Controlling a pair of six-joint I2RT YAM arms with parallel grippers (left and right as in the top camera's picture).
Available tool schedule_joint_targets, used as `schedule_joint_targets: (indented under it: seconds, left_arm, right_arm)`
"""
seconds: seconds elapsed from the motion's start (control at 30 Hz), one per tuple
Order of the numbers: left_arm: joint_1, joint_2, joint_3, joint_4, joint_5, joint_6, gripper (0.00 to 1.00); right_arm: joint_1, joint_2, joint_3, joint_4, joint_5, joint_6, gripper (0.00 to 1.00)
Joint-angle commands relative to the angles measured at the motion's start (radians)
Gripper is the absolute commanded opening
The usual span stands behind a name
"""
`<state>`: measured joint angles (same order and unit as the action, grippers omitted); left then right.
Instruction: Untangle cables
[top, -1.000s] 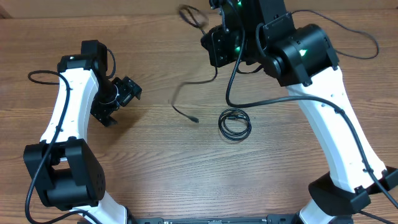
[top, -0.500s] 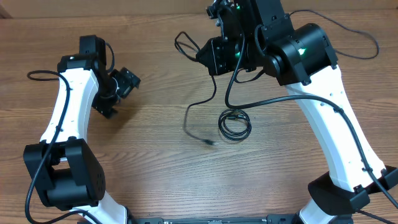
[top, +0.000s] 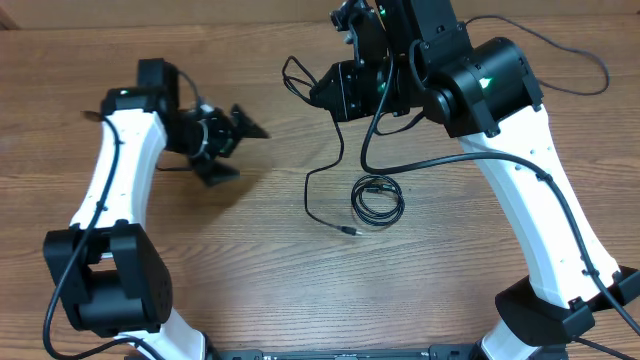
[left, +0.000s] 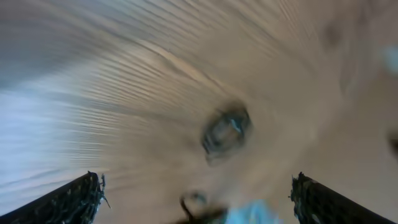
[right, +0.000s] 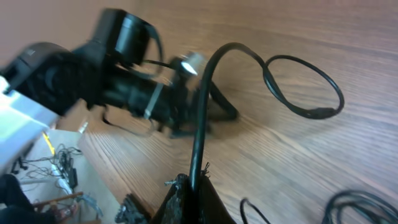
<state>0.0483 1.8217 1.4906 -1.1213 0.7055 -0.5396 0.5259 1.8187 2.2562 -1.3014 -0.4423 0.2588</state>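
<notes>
My right gripper (top: 322, 92) is raised over the back middle of the wooden table and is shut on a thin black cable (top: 306, 190). That cable loops at the jaws and hangs down in the air to a small plug (top: 348, 231). In the right wrist view the jaws (right: 194, 184) pinch the cable (right: 200, 118), which curls into a loop (right: 306, 87). A second black cable lies as a small coil (top: 378, 200) at the table's middle. My left gripper (top: 245, 150) is open and empty, left of the hanging cable; its wrist view is blurred, and its jaws (left: 199, 199) are wide apart.
The right arm's thicker black wires (top: 575, 62) arch over the back right of the table. The left arm (right: 118, 74) shows in the right wrist view, with the table's edge and floor clutter (right: 59, 163) beyond it.
The left gripper has swung right toward the middle. The held cable's free end has swung down and right, and its plug now hangs in the air.
</notes>
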Motion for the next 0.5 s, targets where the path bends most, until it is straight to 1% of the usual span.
schedule_joint_targets:
  seconds: [0.0, 0.03, 0.13, 0.27, 0.4, 0.47]
  left_arm:
    - [-0.077, -0.010, 0.003, 0.016, 0.212, 0.286, 1.00]
    - [-0.094, -0.010, 0.003, 0.029, 0.212, 0.304, 0.99]
    - [-0.125, -0.010, 0.003, 0.075, 0.210, 0.296, 0.99]
    - [-0.134, -0.010, 0.003, 0.182, 0.136, 0.274, 0.99]
    - [-0.131, -0.010, 0.003, 0.230, 0.133, 0.212, 1.00]
    - [-0.127, -0.010, 0.003, 0.259, 0.135, 0.209, 1.00]
  right_arm:
    - [0.000, 0.001, 0.006, 0.031, -0.030, 0.059, 0.04]
    - [0.000, 0.001, 0.006, 0.037, -0.031, 0.082, 0.04]
    - [0.000, 0.001, 0.006, 0.045, -0.031, 0.135, 0.04]
    - [0.000, 0.001, 0.006, 0.042, -0.049, 0.142, 0.04]
    - [-0.012, 0.001, 0.006, 0.054, -0.159, 0.143, 0.04]
    - [-0.029, 0.001, 0.006, 0.060, -0.209, 0.174, 0.04]
